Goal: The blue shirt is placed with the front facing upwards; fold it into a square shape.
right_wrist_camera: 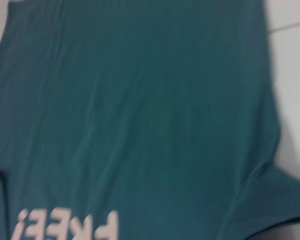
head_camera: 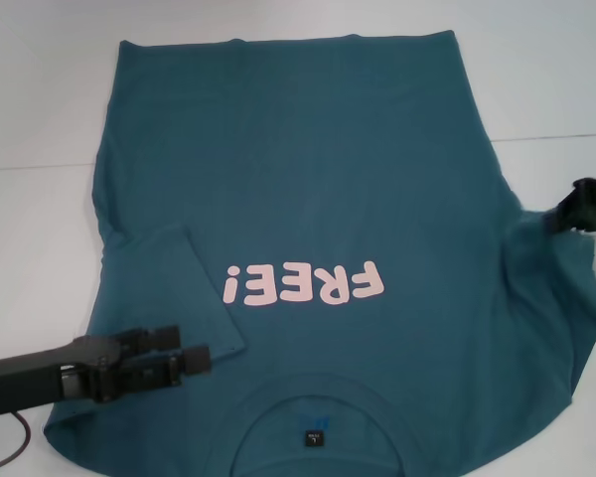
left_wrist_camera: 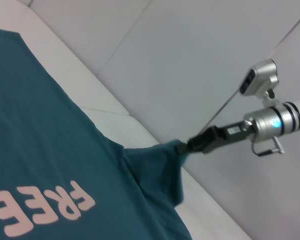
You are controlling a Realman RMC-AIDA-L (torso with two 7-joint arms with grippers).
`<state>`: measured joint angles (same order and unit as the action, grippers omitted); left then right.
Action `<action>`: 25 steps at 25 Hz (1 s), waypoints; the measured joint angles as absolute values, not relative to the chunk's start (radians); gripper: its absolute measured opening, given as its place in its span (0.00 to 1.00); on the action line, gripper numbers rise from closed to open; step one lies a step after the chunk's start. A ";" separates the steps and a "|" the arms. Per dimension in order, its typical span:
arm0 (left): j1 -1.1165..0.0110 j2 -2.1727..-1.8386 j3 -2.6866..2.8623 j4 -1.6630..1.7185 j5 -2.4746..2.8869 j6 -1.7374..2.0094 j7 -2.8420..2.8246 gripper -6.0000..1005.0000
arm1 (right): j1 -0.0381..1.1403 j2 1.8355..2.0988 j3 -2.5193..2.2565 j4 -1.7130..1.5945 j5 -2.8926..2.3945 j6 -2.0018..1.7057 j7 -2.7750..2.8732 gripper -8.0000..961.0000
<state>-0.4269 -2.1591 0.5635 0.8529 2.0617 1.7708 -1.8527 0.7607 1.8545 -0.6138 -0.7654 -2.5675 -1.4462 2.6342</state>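
Head view: blue shirt flat on white desk, front up, collar near, pink lettering mid-chest. Left sleeve folded inward over body. Left hand above near-left shirt area, fingers wide open, nothing between them. Right hand at right edge, pinching right sleeve, cloth lifted.

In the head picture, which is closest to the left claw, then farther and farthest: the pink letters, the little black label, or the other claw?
From the left claw:
1. Pink letters, just beyond it, mid-shirt.
2. Black label, inside the collar; nearly as close, hard to separate from the letters.
3. Right claw, far across at the opposite sleeve.
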 joint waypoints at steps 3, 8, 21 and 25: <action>-0.428 -2.159 0.549 0.853 2.062 1.770 -1.853 0.95 | 0.773 1.854 -0.618 -0.767 -2.571 -1.501 2.645 0.07; -0.427 -2.158 0.533 0.853 2.062 1.770 -1.853 0.95 | 0.786 1.856 -0.643 -0.756 -2.573 -1.539 2.650 0.08; -0.429 -2.160 0.529 0.853 2.062 1.759 -1.853 0.94 | 0.807 1.879 -0.648 -0.707 -2.562 -1.372 2.719 0.10; -0.431 -2.160 0.529 0.853 2.061 1.758 -1.854 0.94 | 0.821 1.881 -0.644 -0.688 -2.562 -1.306 2.724 0.10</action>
<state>-0.4308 -2.1598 0.5292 0.8529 2.0615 1.7581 -1.8538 0.8211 1.8808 -0.6443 -0.6878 -2.5618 -1.3061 2.7242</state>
